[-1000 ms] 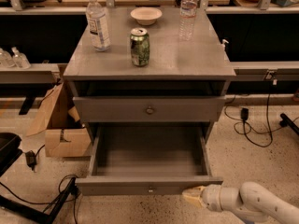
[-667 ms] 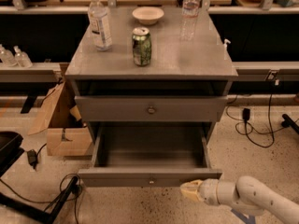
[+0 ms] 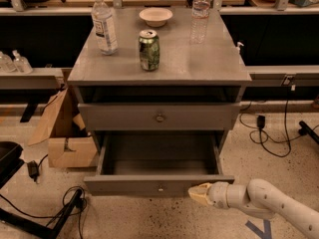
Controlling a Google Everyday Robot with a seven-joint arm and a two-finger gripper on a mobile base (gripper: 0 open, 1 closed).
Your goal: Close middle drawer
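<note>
The middle drawer [image 3: 158, 185] is a grey drawer with a small round knob. It stands pulled far out of the grey cabinet, and its deep empty box shows. My gripper [image 3: 198, 193] sits low at the right, just in front of the drawer front's right end. Its cream fingertips are pressed together and touch or nearly touch the front. The white arm runs off to the lower right. Above the open drawer is a closed drawer front [image 3: 159, 117] with a bigger knob.
On the cabinet top [image 3: 214, 63] stand two water bottles [image 3: 104, 25] [image 3: 201, 13], a green can [image 3: 149, 50] and a small bowl [image 3: 155, 16]. A cardboard box [image 3: 67, 138] sits on the floor at the left. Cables [image 3: 271, 133] lie at the right and a black stand [image 3: 30, 213] at the lower left.
My gripper has moved left and up against the drawer front. The drawer has slid a little way into the cabinet.
</note>
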